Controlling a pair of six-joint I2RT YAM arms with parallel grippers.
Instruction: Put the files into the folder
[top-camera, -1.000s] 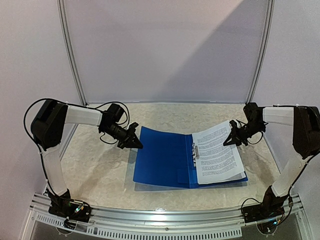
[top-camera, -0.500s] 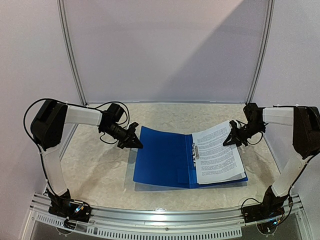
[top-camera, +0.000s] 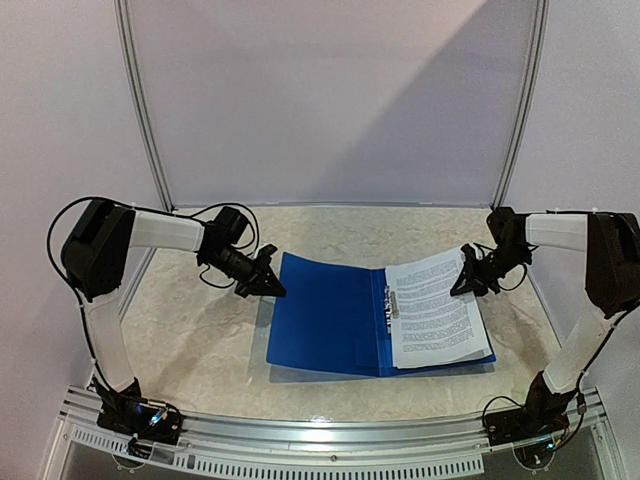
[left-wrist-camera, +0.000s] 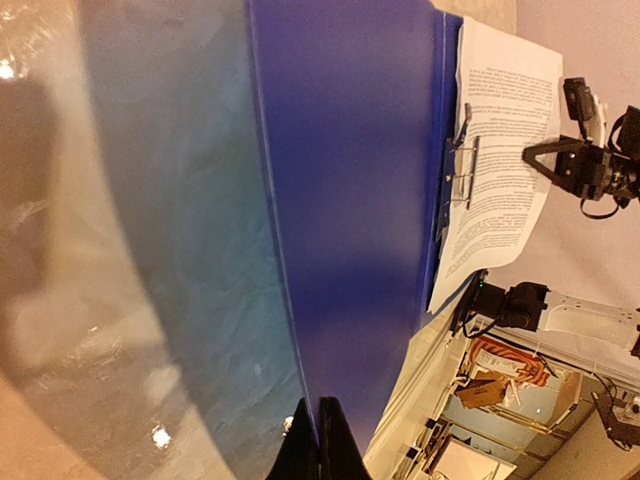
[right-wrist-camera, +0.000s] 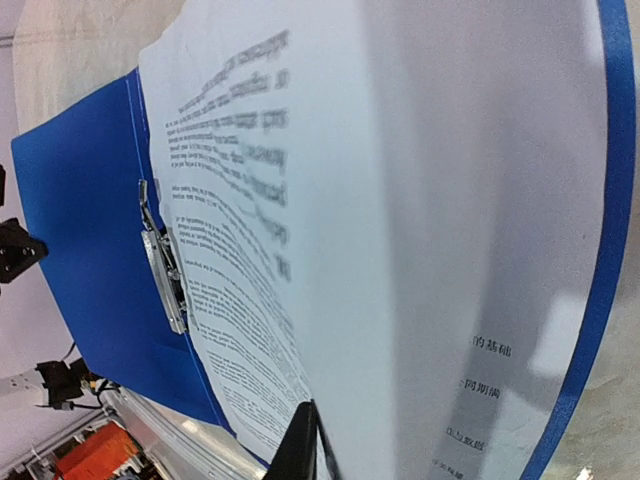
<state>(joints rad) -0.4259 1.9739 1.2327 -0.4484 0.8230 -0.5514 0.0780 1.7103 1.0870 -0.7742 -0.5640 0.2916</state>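
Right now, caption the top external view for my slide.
Open folder with files beside its clip; left claw pinches the cover's left edge, right claw at the files' far edge.

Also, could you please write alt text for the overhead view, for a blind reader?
An open blue folder lies on a table, with printed white sheets on its right half beside the metal clip. The left gripper pinches the folder's left edge; the right gripper sits at the sheets' right edge.
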